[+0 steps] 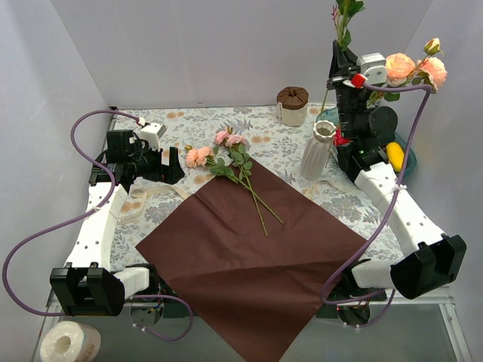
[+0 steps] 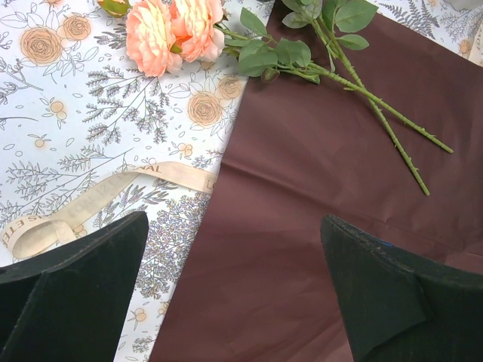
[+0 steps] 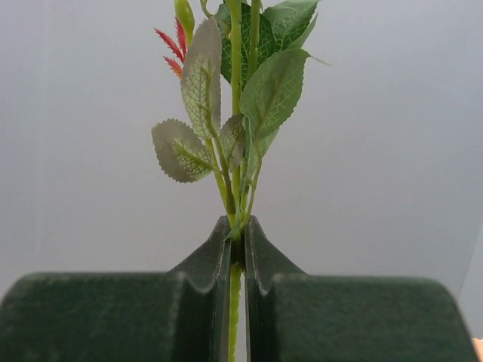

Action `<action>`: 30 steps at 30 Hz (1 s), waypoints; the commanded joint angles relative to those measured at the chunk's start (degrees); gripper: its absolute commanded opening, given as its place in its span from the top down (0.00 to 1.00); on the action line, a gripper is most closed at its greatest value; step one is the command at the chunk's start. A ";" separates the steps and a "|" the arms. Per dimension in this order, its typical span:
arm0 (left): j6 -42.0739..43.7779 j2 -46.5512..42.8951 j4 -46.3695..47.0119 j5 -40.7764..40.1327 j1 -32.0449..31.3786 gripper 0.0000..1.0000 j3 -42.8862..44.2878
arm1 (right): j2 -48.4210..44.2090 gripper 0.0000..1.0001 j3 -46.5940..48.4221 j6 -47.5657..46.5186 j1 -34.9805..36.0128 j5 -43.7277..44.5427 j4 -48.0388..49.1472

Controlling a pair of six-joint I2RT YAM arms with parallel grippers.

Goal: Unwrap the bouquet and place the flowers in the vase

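On the worktop (image 1: 264,124) the dark paper (image 1: 249,256) lay flat and the ribbon (image 2: 113,192) was off. Some flowers (image 1: 226,151) lay there, not yet in the vase (image 1: 318,151). The right hand (image 3: 236,226) was squeezed on a flower stem (image 3: 236,188), high beside the vase. The left hand (image 2: 234,222) was wide apart, holding nothing.

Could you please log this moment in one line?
right fingers: shut on flower stem; left fingers: open over paper; vase: holds peach flowers; other flowers: on table

1. I count two flower stems (image 1: 256,197) lying flat and one raised spray (image 3: 272,90) bearing two peach blooms (image 1: 400,66).
2. One white vase (image 1: 318,151), one brown-lidded jar (image 1: 292,105).
3. One maroon paper sheet (image 1: 249,256), one cream ribbon (image 2: 98,197).
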 commanded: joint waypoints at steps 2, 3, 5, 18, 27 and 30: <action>0.27 -0.78 -0.51 0.76 0.10 0.02 1.85 | 0.49 0.99 -1.04 -2.31 -2.38 1.34 8.59; 0.27 -0.60 -0.59 0.76 0.10 0.02 2.02 | 0.67 0.99 -1.48 -2.31 -3.00 1.43 8.94; 0.27 -0.52 -0.77 0.76 0.10 0.02 2.46 | 0.49 0.99 -3.76 -2.22 -3.35 1.78 10.70; 1.77 -0.52 -1.82 -0.11 0.10 0.02 2.99 | 0.49 0.99 -14.92 -0.29 -5.99 3.98 15.01; 1.24 -0.87 -1.03 -0.47 0.10 0.02 2.81 | -2.05 0.63 -19.06 6.56 -5.99 4.07 5.61; 1.15 -0.69 -1.30 -0.20 0.10 0.02 3.17 | -3.90 0.50 -19.50 8.93 -5.99 4.07 2.80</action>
